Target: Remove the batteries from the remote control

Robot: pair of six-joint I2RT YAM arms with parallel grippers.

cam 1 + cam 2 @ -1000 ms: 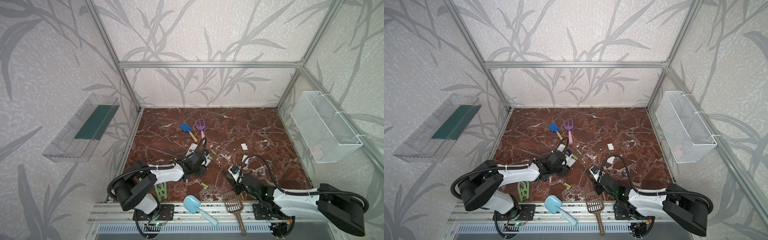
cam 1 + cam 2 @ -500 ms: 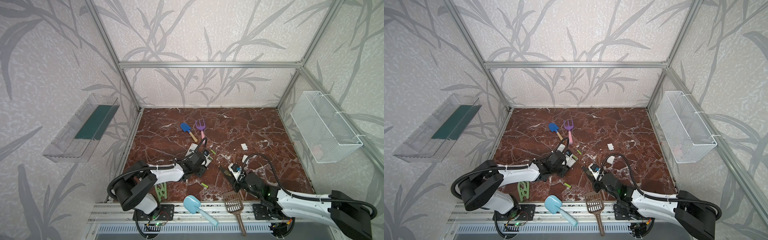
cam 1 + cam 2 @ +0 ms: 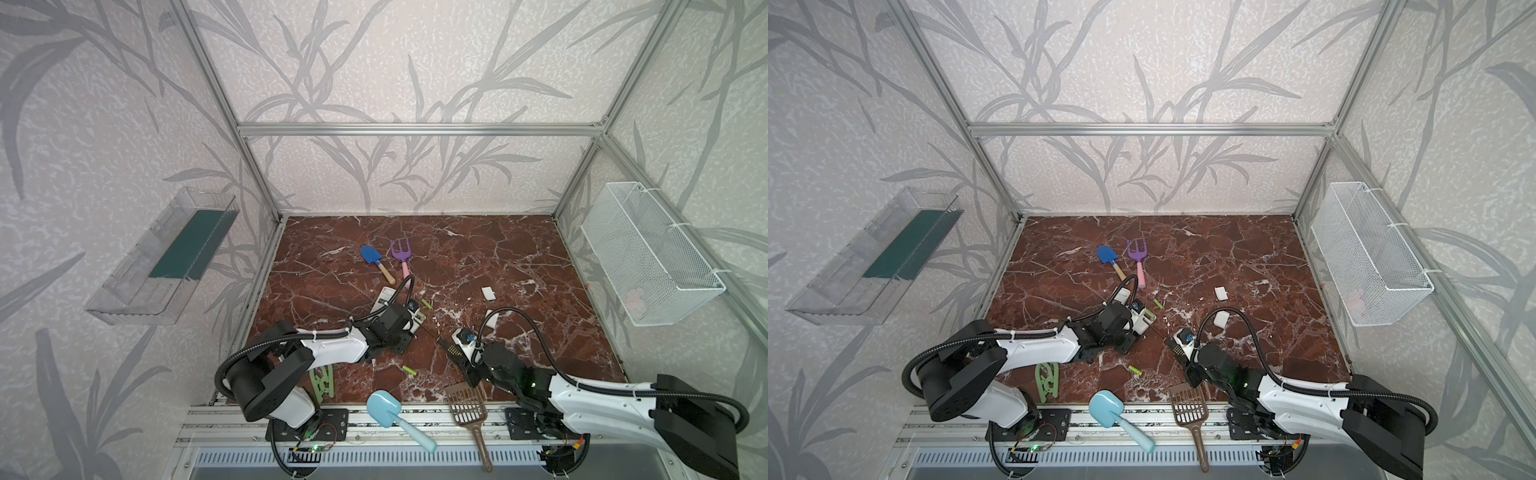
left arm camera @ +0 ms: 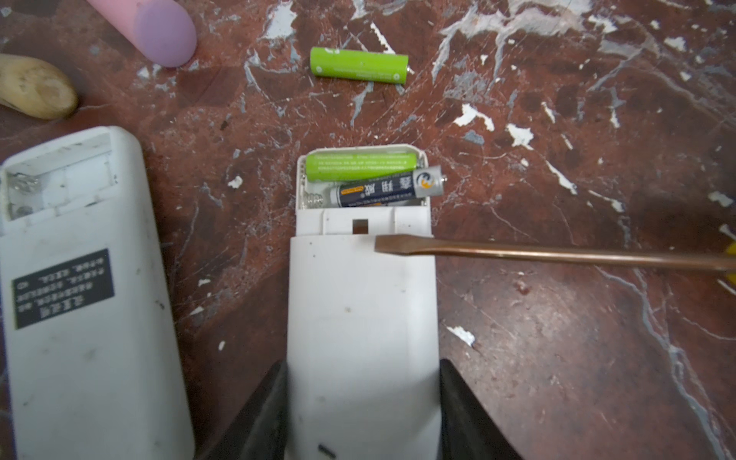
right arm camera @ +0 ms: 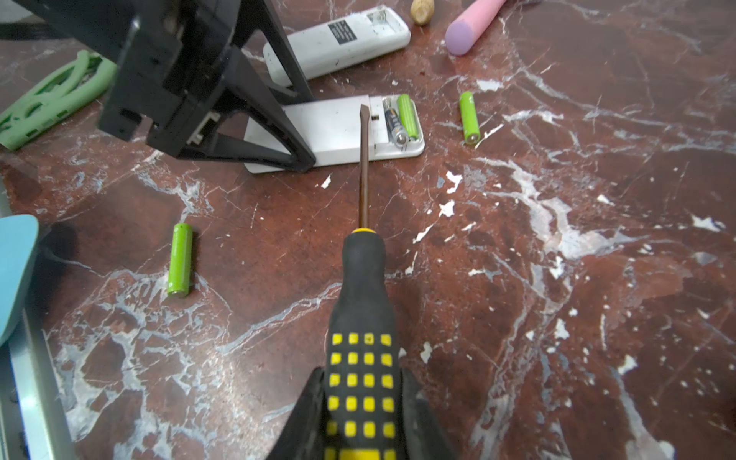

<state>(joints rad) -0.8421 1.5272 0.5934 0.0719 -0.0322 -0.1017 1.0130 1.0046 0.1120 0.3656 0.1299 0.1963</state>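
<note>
Red marble top (image 4: 557, 338); dark battery (image 4: 386, 190), Chinese lettering.

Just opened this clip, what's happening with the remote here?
The left arm's fingers clamp a white remote flat on the table, battery compartment open. The right arm's fingers hold a screwdriver, tip over the remote beside the compartment. One green battery and one dark battery sit inside; two green batteries lie loose on the table.

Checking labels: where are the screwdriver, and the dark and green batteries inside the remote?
screwdriver (image 5: 360, 278): right wrist view, black handle.
dark battery (image 4: 385, 191): left wrist view, label.
green battery (image 4: 360, 166): left wrist view, mid-body.
</note>
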